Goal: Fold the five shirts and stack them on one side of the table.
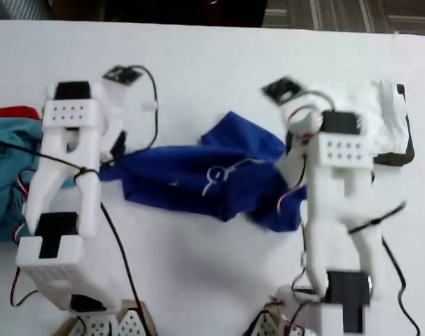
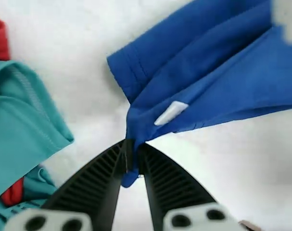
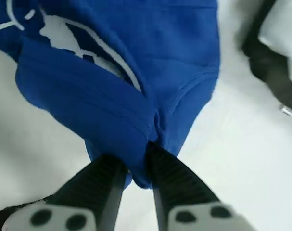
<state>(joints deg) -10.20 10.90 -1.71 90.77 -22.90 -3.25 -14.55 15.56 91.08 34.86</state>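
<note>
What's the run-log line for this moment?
left gripper: shut on blue shirt | right gripper: shut on blue shirt | blue shirt: unfolded, stretched between both | teal shirt, red shirt: beside left gripper

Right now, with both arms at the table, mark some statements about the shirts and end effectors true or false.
1. The left end effector is shut on the blue fabric shirt. True.
2. The right end effector hangs open. False: it too is shut on the blue shirt.
3. A teal fabric shirt lies beside the left arm, red cloth next to it. True.
4. The blue shirt lies folded on the teal one. False: it is spread between the two arms, apart from the teal shirt.
</note>
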